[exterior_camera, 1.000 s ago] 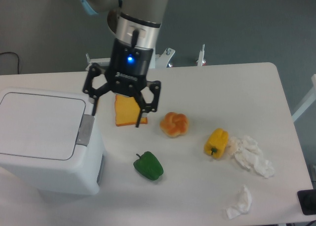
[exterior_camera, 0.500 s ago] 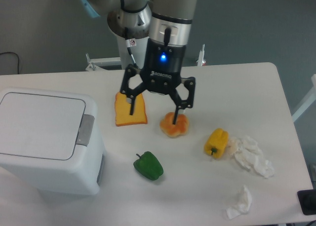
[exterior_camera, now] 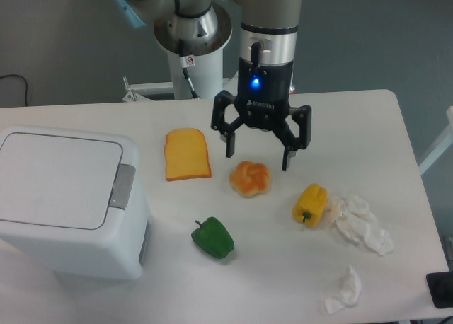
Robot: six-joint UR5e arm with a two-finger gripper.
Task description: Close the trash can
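A white table [exterior_camera: 368, 119] seen from above and in front, with a robot arm reaching in from the far edge. The arm's black two-finger gripper [exterior_camera: 257, 161] points downward, a blue light glowing on its body. Its two fingers are spread wide apart, with nothing held between them. The fingertips [exterior_camera: 229, 153] hang above the table surface, just behind a round golden bread roll [exterior_camera: 250, 178]; from this angle it is not possible to tell whether they touch the table, but they do not touch the roll.

At the left end of the table sits the large boxy white plastic trash can [exterior_camera: 67, 204] with rounded corners, the biggest object in view. Its flat white lid [exterior_camera: 60, 180] lies down flat on top of the bin, and a grey latch tab [exterior_camera: 123, 186] sits at the lid's right edge. The gripper is well apart from the trash can.

Between the trash can and the roll lies an orange slice of toast-shaped bread [exterior_camera: 187, 154]. Nearer the front edge, a green bell pepper [exterior_camera: 212, 238] rests just right of the trash can. To the right of the roll is a yellow bell pepper [exterior_camera: 310, 204], touching or just beside a crumpled white paper tissue [exterior_camera: 362, 223]. A second, smaller crumpled white tissue [exterior_camera: 344, 291] lies near the front right corner.
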